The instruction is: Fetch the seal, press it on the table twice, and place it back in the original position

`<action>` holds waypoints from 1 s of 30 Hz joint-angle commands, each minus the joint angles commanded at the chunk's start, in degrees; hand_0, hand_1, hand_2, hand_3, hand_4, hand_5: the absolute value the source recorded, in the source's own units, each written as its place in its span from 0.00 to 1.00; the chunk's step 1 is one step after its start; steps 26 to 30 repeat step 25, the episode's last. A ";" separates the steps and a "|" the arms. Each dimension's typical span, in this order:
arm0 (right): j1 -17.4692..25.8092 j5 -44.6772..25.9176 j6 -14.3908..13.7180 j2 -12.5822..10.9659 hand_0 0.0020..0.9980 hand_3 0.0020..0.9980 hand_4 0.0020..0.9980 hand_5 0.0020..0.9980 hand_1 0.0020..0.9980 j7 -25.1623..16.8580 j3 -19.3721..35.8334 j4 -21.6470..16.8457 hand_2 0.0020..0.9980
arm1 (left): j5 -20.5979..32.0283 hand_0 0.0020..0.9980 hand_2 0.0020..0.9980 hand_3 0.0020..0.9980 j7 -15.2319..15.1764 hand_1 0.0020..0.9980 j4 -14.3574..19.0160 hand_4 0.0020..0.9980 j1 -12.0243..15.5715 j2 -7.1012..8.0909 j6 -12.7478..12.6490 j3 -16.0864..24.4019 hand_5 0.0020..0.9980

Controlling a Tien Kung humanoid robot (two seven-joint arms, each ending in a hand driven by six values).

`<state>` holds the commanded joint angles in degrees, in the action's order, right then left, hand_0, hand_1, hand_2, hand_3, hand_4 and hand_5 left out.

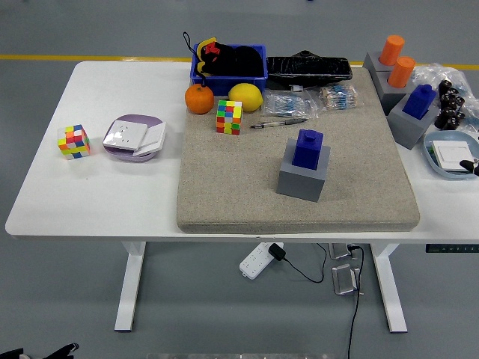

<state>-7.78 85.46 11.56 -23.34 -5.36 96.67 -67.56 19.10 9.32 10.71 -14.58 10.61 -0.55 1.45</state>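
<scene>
Hands barely in shot: a dark left hand [60, 349] tip at bottom-left, right fingertips at the right edge, grip unreadable.
Blue seal [307, 148] stands in its grey holder [302, 179] mid-mat; looks rigid, light — pinch the blue block's upper sides.

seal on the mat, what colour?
Blue seal, on a grey base; head view.

Left hand [45, 351] low (bottom-left corner)

No text, brand, number or sign can be read anywhere on the white desk [112, 194]. The small white card on the lilac round dish [133, 139] carries faint marks, and the clear plastic packets [288, 103] show print, all too small to read.
</scene>
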 joint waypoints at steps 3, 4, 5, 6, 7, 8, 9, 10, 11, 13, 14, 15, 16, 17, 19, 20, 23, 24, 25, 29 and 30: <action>0.06 -0.02 -0.53 -0.03 0.84 0.78 0.97 0.24 0.79 -0.21 -0.04 -0.09 0.77 | 0.55 0.81 0.76 0.80 -0.20 0.78 0.02 0.68 -0.07 -0.07 0.05 -0.50 0.43; 0.07 -0.04 -0.64 -0.06 0.84 0.78 0.97 0.24 0.79 -0.27 -0.05 -0.12 0.77 | 0.71 0.81 0.76 0.80 -0.24 0.78 0.03 0.68 -0.09 -0.11 0.07 -0.61 0.43; 0.09 -0.03 -0.82 -0.08 0.84 0.78 0.97 0.24 0.79 -0.35 -0.03 -0.19 0.77 | 0.91 0.81 0.76 0.80 -0.30 0.78 0.03 0.68 -0.11 -0.17 0.10 -0.77 0.43; 0.11 -0.03 -0.95 -0.11 0.84 0.76 0.97 0.23 0.76 -0.42 0.00 -0.26 0.76 | 1.21 0.81 0.76 0.80 -0.38 0.79 0.04 0.67 -0.11 -0.23 0.13 -1.03 0.43; 0.13 -0.04 -1.02 -0.13 0.84 0.76 0.97 0.23 0.76 -0.46 0.02 -0.32 0.76 | 1.49 0.81 0.76 0.80 -0.45 0.79 0.03 0.67 -0.11 -0.27 0.15 -1.24 0.43; 0.15 -0.02 -1.05 -0.14 0.84 0.76 0.97 0.23 0.76 -0.48 0.03 -0.36 0.76 | 1.68 0.81 0.76 0.80 -0.48 0.79 0.02 0.67 -0.10 -0.30 0.17 -1.38 0.43; 0.17 -0.01 -1.12 -0.16 0.84 0.76 0.97 0.23 0.76 -0.52 0.05 -0.42 0.76 | 1.66 0.81 0.76 0.80 -0.46 0.79 0.01 0.67 -0.05 -0.33 0.18 -1.32 0.43; 0.19 0.00 -1.17 -0.17 0.84 0.76 0.97 0.23 0.76 -0.56 0.09 -0.46 0.76 | 1.64 0.81 0.76 0.80 -0.45 0.79 0.00 0.67 -0.01 -0.35 0.18 -1.26 0.43; 0.22 -0.01 -1.23 -0.18 0.84 0.76 0.97 0.23 0.76 -0.60 0.17 -0.52 0.76 | 1.72 0.81 0.76 0.80 -0.45 0.79 -0.01 0.67 0.03 -0.37 0.19 -1.28 0.43; 0.26 -0.03 -1.31 -0.18 0.83 0.76 0.97 0.23 0.76 -0.64 0.29 -0.61 0.76 | 1.85 0.81 0.76 0.80 -0.48 0.79 -0.02 0.67 0.08 -0.36 0.20 -1.39 0.43; 0.31 -0.03 -1.35 -0.19 0.83 0.76 0.97 0.23 0.76 -0.67 0.37 -0.69 0.76 | 1.83 0.81 0.76 0.80 -0.48 0.79 -0.04 0.67 0.11 -0.35 0.19 -1.35 0.43; 0.34 -0.05 -1.37 -0.21 0.83 0.76 0.97 0.23 0.76 -0.68 0.43 -0.77 0.76 | 1.89 0.81 0.76 0.80 -0.49 0.79 -0.05 0.67 0.14 -0.33 0.18 -1.39 0.43; 0.35 -0.04 -1.38 -0.22 0.83 0.76 0.97 0.23 0.76 -0.67 0.48 -0.83 0.76 | 1.96 0.81 0.76 0.80 -0.50 0.79 -0.06 0.67 0.16 -0.31 0.18 -1.43 0.43; 0.37 0.02 -1.36 -0.24 0.83 0.76 0.97 0.23 0.76 -0.64 0.55 -0.91 0.76 | 1.96 0.81 0.76 0.80 -0.51 0.79 -0.07 0.67 0.18 -0.31 0.18 -1.43 0.43; 0.36 0.05 -1.39 -0.26 0.83 0.76 0.96 0.24 0.75 -0.62 0.66 -0.99 0.75 | 1.97 0.81 0.76 0.80 -0.52 0.78 -0.07 0.67 0.16 -0.31 0.19 -1.43 0.43; 0.33 0.06 -1.41 -0.27 0.83 0.76 0.96 0.24 0.75 -0.61 0.69 -1.01 0.75 | 2.02 0.81 0.76 0.80 -0.55 0.78 -0.07 0.67 0.12 -0.33 0.19 -1.44 0.43; 0.29 0.14 -1.44 -0.25 0.83 0.76 0.96 0.24 0.75 -0.59 0.84 -1.06 0.75 | 2.00 0.81 0.76 0.80 -0.60 0.78 -0.06 0.67 0.02 -0.42 0.24 -1.45 0.43; 0.30 0.17 -1.45 -0.25 0.83 0.76 0.96 0.24 0.75 -0.59 0.88 -1.07 0.75 | 2.00 0.81 0.76 0.80 -0.59 0.78 -0.07 0.67 0.00 -0.45 0.24 -1.45 0.43; 0.34 0.21 -1.48 -0.23 0.83 0.76 0.96 0.24 0.75 -0.58 0.97 -1.07 0.75 | 2.00 0.81 0.76 0.80 -0.58 0.78 -0.07 0.67 -0.01 -0.49 0.25 -1.45 0.43; 0.34 0.21 -1.48 -0.23 0.83 0.76 0.96 0.24 0.75 -0.58 0.97 -1.07 0.75 | 2.00 0.81 0.76 0.80 -0.58 0.78 -0.07 0.67 -0.01 -0.49 0.25 -1.45 0.43; 0.34 0.21 -1.48 -0.23 0.83 0.76 0.96 0.24 0.75 -0.58 0.97 -1.07 0.75 | 2.00 0.81 0.76 0.80 -0.58 0.78 -0.07 0.67 -0.01 -0.49 0.25 -1.45 0.43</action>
